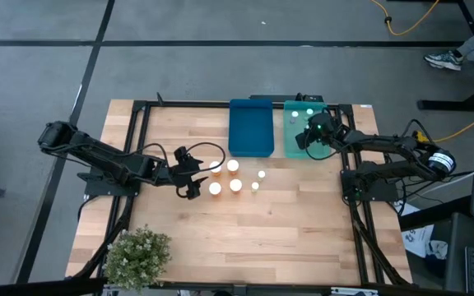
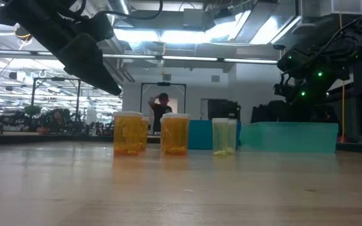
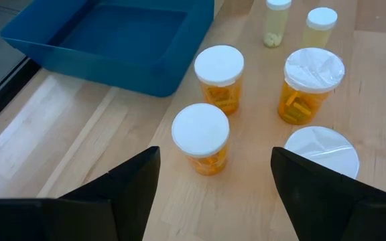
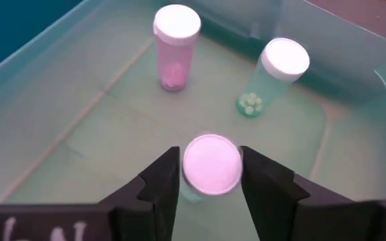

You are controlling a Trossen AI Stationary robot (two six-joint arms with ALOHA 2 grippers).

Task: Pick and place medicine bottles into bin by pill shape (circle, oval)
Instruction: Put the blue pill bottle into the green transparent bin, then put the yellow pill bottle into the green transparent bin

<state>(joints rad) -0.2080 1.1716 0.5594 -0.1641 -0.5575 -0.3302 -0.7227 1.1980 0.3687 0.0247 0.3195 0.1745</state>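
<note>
Four amber bottles with white caps (image 3: 218,70) (image 3: 201,134) (image 3: 312,80) (image 3: 320,150) and two small pale ones (image 3: 277,20) (image 3: 320,23) stand upright mid-table. My left gripper (image 3: 213,181) hangs open just short of them, on their left in the high view (image 1: 189,174). The dark blue bin (image 1: 250,127) holds nothing. In the teal bin (image 1: 303,136) two small bottles stand upright (image 4: 176,43) (image 4: 283,67). My right gripper (image 4: 211,167) is open over this bin, one finger on either side of a third small bottle's white cap (image 4: 211,164), a thin gap each side.
A potted plant (image 1: 138,255) sits at the table's near left corner. The two bins lie side by side at the far edge. Bare wood stretches across the near half of the table (image 1: 286,238). A person (image 2: 163,107) shows far off in the room.
</note>
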